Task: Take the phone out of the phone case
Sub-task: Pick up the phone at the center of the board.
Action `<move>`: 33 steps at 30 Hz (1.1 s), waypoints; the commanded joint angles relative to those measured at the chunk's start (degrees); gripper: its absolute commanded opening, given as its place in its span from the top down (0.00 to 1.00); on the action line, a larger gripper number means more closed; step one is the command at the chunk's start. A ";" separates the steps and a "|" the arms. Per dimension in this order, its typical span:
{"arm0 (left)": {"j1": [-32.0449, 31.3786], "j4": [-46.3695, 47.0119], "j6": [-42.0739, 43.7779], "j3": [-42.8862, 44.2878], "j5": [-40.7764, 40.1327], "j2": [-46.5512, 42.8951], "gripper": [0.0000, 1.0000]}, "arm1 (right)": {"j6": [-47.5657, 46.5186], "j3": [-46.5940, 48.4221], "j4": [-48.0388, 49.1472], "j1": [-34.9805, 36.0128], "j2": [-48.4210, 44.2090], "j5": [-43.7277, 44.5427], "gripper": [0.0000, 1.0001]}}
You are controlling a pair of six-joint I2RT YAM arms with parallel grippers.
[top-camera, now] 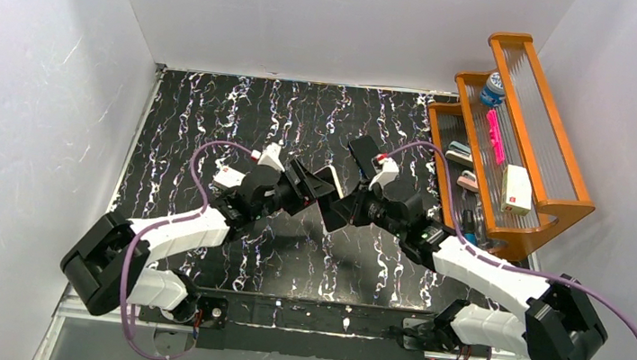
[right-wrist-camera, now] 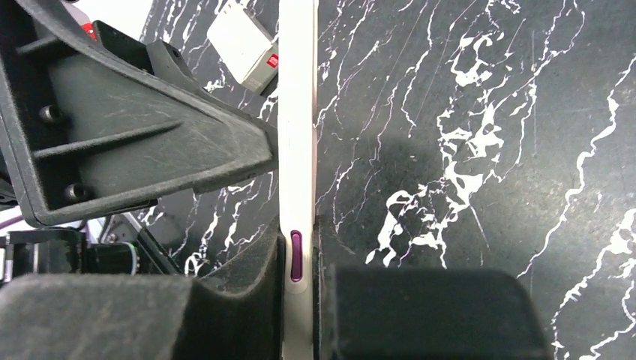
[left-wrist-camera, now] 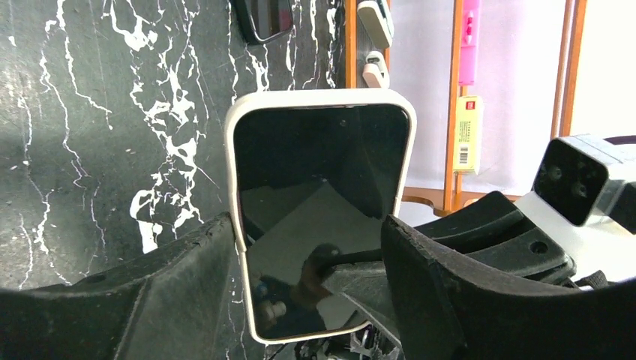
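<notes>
A phone [left-wrist-camera: 319,202] with a dark screen sits in a white case [left-wrist-camera: 319,99] and is held up above the table between both grippers. My left gripper [left-wrist-camera: 311,232] is shut on the case's two long edges, with the screen facing its camera. In the right wrist view the case [right-wrist-camera: 298,112] shows edge-on with a purple side button [right-wrist-camera: 295,256]. My right gripper [right-wrist-camera: 300,255] is shut on its front and back faces near one end. In the top view the left gripper [top-camera: 316,189] and right gripper [top-camera: 347,203] meet at the table's middle around the phone [top-camera: 333,207].
An orange wooden rack [top-camera: 557,203] stands at the right with a pink marker [top-camera: 495,135], a white box [top-camera: 518,188] and a blue-capped bottle [top-camera: 492,88]. A flat black object [top-camera: 363,153] lies on the black marble table [top-camera: 214,114] just behind the grippers.
</notes>
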 commanded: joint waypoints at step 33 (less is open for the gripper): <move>6.60 22.63 7.91 -4.22 26.92 -5.86 0.07 | 23.91 -10.80 30.66 -13.70 -10.15 -30.34 0.99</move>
